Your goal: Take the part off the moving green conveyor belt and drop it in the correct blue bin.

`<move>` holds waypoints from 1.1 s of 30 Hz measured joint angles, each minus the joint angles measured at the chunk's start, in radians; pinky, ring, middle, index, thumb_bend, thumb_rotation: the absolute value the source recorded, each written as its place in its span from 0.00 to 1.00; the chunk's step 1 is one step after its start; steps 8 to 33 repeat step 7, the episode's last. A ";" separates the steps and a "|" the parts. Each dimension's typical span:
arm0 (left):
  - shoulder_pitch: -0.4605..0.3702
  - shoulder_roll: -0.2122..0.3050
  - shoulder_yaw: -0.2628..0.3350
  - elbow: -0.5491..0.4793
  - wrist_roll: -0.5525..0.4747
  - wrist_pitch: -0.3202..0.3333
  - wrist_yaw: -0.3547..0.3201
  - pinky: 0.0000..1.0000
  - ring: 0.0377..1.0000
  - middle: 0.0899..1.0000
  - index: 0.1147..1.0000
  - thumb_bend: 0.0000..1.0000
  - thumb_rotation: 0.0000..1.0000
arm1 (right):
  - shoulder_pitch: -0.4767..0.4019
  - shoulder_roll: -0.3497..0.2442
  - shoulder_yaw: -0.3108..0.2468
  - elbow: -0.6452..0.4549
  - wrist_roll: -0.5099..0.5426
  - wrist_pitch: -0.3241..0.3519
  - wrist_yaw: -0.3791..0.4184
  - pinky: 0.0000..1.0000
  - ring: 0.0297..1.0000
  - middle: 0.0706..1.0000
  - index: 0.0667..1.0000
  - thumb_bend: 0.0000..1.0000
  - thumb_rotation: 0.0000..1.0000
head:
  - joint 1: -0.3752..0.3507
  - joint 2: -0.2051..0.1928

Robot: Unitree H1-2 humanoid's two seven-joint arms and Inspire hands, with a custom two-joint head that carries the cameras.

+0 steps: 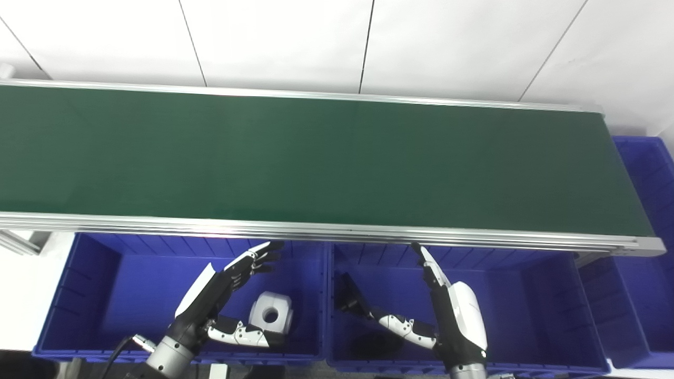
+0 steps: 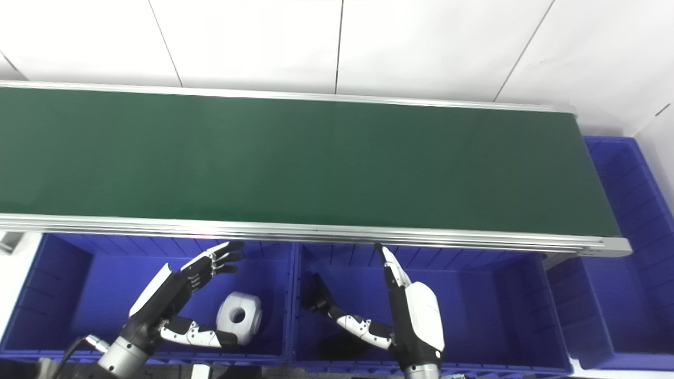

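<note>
The belt [image 1: 316,163] spans the frame from left to right, and no part shows on it. Three blue bins lie along the lower edge. The left bin [image 1: 95,295] holds the part [image 1: 271,313], a white block with a round hole, resting on the floor near the bin's right wall. The left hand [image 1: 221,295] is open above this bin, fingers apart, with the thumb just beside the part. The middle bin [image 1: 526,305] holds black parts near its left side; the right hand [image 1: 447,310] is open above it, gripping nothing. The right bin [image 1: 647,210] sits at the right edge of the frame, its contents mostly out of view.
</note>
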 measured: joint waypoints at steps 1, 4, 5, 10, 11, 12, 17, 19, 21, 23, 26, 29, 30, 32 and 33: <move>0.000 -0.001 0.000 0.001 -0.004 0.000 -0.005 0.83 0.88 0.92 0.86 0.72 0.23 | 0.002 0.001 0.003 0.001 0.011 -0.014 0.000 0.78 0.87 0.91 0.92 0.63 0.48 | 0.002 -0.005; 0.000 -0.004 0.004 0.005 -0.010 0.000 -0.016 0.82 0.88 0.91 0.86 0.72 0.23 | 0.008 0.008 0.012 0.011 0.039 -0.050 0.000 0.82 0.89 0.91 0.92 0.65 0.56 | 0.005 -0.006; 0.000 -0.007 0.007 0.006 -0.010 0.000 -0.017 0.82 0.87 0.91 0.86 0.72 0.24 | 0.011 0.012 0.015 0.016 0.051 -0.057 0.000 0.83 0.89 0.91 0.92 0.65 0.57 | 0.005 -0.006; -0.003 -0.013 0.008 0.011 -0.010 0.000 -0.018 0.82 0.87 0.91 0.86 0.72 0.25 | 0.015 0.022 0.017 0.034 0.076 -0.066 0.000 0.84 0.88 0.90 0.92 0.65 0.59 | 0.006 -0.011; -0.003 -0.013 0.008 0.011 -0.010 0.000 -0.018 0.82 0.87 0.91 0.86 0.72 0.25 | 0.015 0.022 0.017 0.034 0.076 -0.066 0.000 0.84 0.88 0.90 0.92 0.65 0.59 | 0.006 -0.011; -0.003 -0.013 0.008 0.011 -0.010 0.000 -0.018 0.82 0.87 0.91 0.86 0.72 0.25 | 0.015 0.022 0.017 0.034 0.076 -0.066 0.000 0.84 0.88 0.90 0.92 0.65 0.59 | 0.006 -0.011; -0.003 -0.013 0.008 0.011 -0.010 0.000 -0.018 0.82 0.87 0.91 0.86 0.72 0.25 | 0.015 0.022 0.017 0.034 0.076 -0.066 0.000 0.84 0.88 0.90 0.92 0.65 0.59 | 0.006 -0.011; -0.003 -0.013 0.008 0.011 -0.010 0.000 -0.018 0.82 0.87 0.91 0.86 0.72 0.25 | 0.015 0.022 0.017 0.034 0.076 -0.066 0.000 0.84 0.88 0.90 0.92 0.65 0.59 | 0.006 -0.011; -0.003 -0.013 0.008 0.011 -0.010 0.000 -0.018 0.82 0.87 0.91 0.86 0.72 0.25 | 0.015 0.022 0.017 0.034 0.076 -0.066 0.000 0.84 0.88 0.90 0.92 0.65 0.59 | 0.006 -0.011; -0.003 -0.013 0.008 0.011 -0.010 0.000 -0.018 0.82 0.87 0.91 0.86 0.72 0.25 | 0.015 0.022 0.017 0.034 0.076 -0.066 0.000 0.84 0.88 0.90 0.92 0.65 0.59 | 0.006 -0.011; -0.003 -0.013 0.008 0.011 -0.010 0.000 -0.018 0.82 0.87 0.91 0.86 0.72 0.25 | 0.015 0.022 0.017 0.034 0.076 -0.066 0.000 0.84 0.88 0.90 0.92 0.65 0.59 | 0.006 -0.011; -0.003 -0.013 0.008 0.011 -0.010 0.000 -0.018 0.82 0.87 0.91 0.86 0.72 0.25 | 0.015 0.022 0.017 0.034 0.076 -0.066 0.000 0.84 0.88 0.90 0.92 0.65 0.59 | 0.006 -0.011; -0.003 -0.013 0.008 0.011 -0.010 0.000 -0.018 0.82 0.87 0.91 0.86 0.72 0.25 | 0.015 0.022 0.017 0.034 0.076 -0.066 0.000 0.84 0.88 0.90 0.92 0.65 0.59 | 0.006 -0.011; -0.003 -0.013 0.008 0.011 -0.010 0.000 -0.018 0.82 0.87 0.91 0.86 0.72 0.25 | 0.015 0.022 0.017 0.034 0.076 -0.066 0.000 0.84 0.88 0.90 0.92 0.65 0.59 | 0.006 -0.011; -0.003 -0.013 0.008 0.011 -0.010 0.000 -0.018 0.82 0.87 0.91 0.86 0.72 0.25 | 0.015 0.022 0.017 0.034 0.076 -0.066 0.000 0.84 0.88 0.90 0.92 0.65 0.59 | 0.006 -0.011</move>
